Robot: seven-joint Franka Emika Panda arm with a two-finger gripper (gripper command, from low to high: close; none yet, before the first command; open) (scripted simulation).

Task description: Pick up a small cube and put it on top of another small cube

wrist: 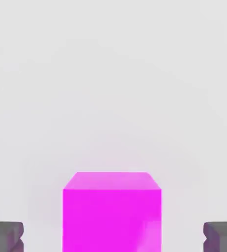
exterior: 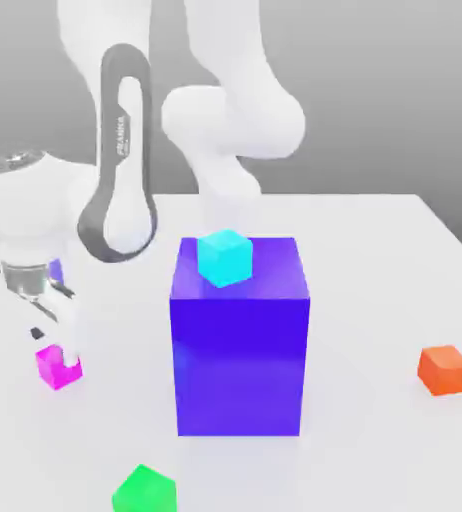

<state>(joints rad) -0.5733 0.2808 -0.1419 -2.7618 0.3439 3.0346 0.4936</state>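
Note:
The small cube is plain magenta-pink and rests on the white table at the exterior view's left. My gripper hangs right over it, fingers pointing down and reaching its top. In the hand view the small cube sits midway between the two dark fingertips, with a wide gap on each side. My gripper is open and touches nothing. A small cyan cube sits on top of the big blue-violet block.
The tall blue-violet block stands mid-table, to the exterior view's right of my gripper. An orange cube lies at the exterior view's right. A green cube lies near the front edge. The white arm rises behind.

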